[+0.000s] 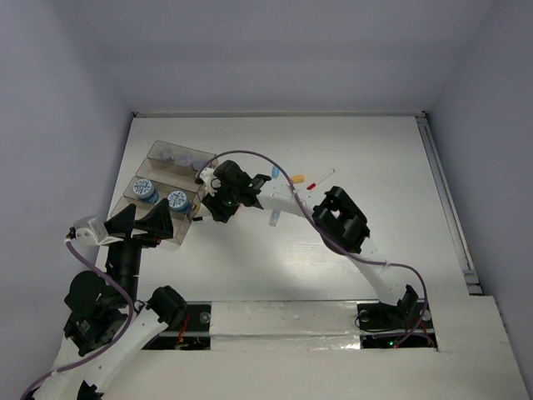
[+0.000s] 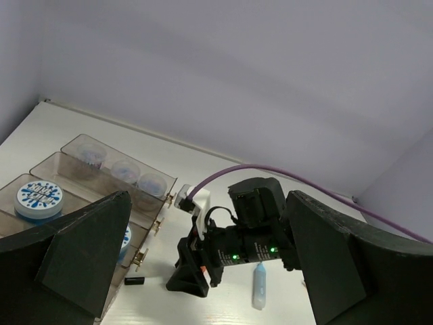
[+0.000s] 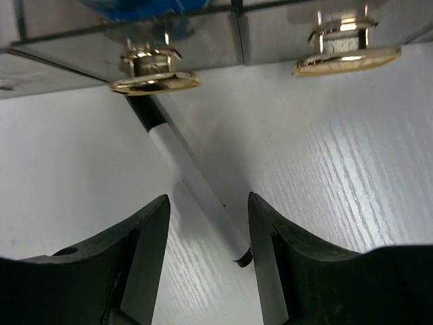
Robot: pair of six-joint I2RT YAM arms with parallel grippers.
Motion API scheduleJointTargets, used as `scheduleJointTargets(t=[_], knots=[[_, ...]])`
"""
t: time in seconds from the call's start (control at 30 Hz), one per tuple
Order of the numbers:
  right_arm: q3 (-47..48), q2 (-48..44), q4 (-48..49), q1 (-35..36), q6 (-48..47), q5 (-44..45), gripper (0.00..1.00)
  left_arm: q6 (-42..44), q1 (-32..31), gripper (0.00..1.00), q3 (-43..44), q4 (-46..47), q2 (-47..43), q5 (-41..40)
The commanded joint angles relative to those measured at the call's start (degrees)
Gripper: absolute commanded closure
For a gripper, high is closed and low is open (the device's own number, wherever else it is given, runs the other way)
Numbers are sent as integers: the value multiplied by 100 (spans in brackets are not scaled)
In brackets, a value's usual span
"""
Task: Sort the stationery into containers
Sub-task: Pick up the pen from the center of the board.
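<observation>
Two blue-topped tubs [image 1: 146, 191] sit in a row of the clear containers [image 1: 164, 173] at the far left of the counter [image 1: 366, 150]. Three lilac tubs [image 1: 179, 156] fill the backmost row. We see the right gripper [image 3: 207, 217] down low at the counter, just beside the containers' wall. It is released, its fingers [image 3: 145, 250] spread on either side of a pen [image 3: 193, 177] with a white barrel and a black cap. That pen lies flat on the counter, its capped end reaching a gold latch [image 3: 154, 76] on the container wall. Its other end looks to be touching the inner face of one finger, but we can't be sure from this angle. Nothing is clamped. The left gripper [image 1: 141, 218] hangs over the near-left part of the containers, spread wide and holding nothing. Out on the counter, well apart from the containers, lie a yellow marker [image 1: 297, 177] and a red-capped pen [image 1: 321, 178]. A pale blue marker [image 2: 259, 284] lies just beside the right arm.
</observation>
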Motion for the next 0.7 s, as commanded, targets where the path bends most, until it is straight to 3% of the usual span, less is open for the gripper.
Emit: scheduleJointTargets(t=[0.0,0.17,0.33,0.47,0.6,0.67], knots=[[87,71,-18,44,-106,213,45,21,36,1,-6,208,49,83],[-176,10,87,98,-158,345,49,13,36,1,-6,217,67,109],[-536,-200,69,265,-202,520,61,13,36,1,-6,217,40,118],[-914,-420,113,388,-246,695,62,21,36,1,-6,217,49,135],[-1257,-491,157,510,-281,881,53,21,36,1,-6,226,84,171],[-1310,-473,122,572,-299,986,54,13,36,1,-15,234,84,171]])
